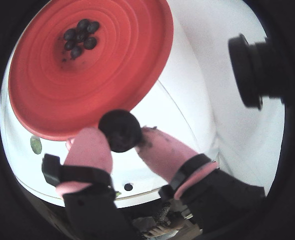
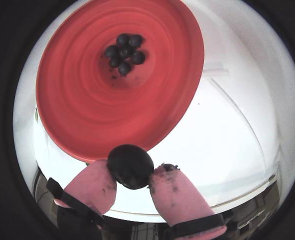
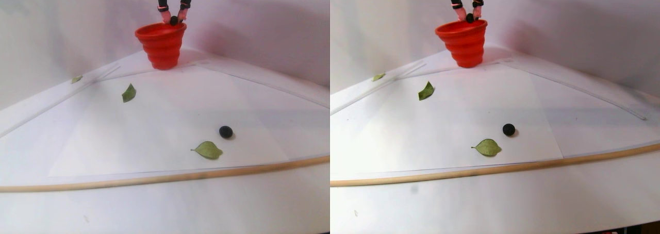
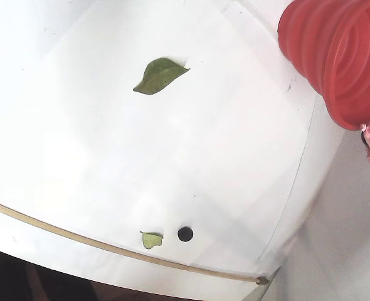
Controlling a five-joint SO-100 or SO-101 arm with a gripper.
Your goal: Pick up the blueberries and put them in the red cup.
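The gripper [image 2: 132,176] pinches one berry [image 2: 130,166] between its pink fingers [image 2: 90,186], held just above the near rim of the red cup [image 2: 87,110] in both wrist views. Inside the cup, a cluster of blueberries [image 2: 123,52] lies on the bottom. Out on the white table [image 3: 154,120], well apart from the cup, one loose berry [image 3: 225,131] sits near a green leaf [image 3: 208,150], with another leaf [image 3: 128,93] nearer the cup.
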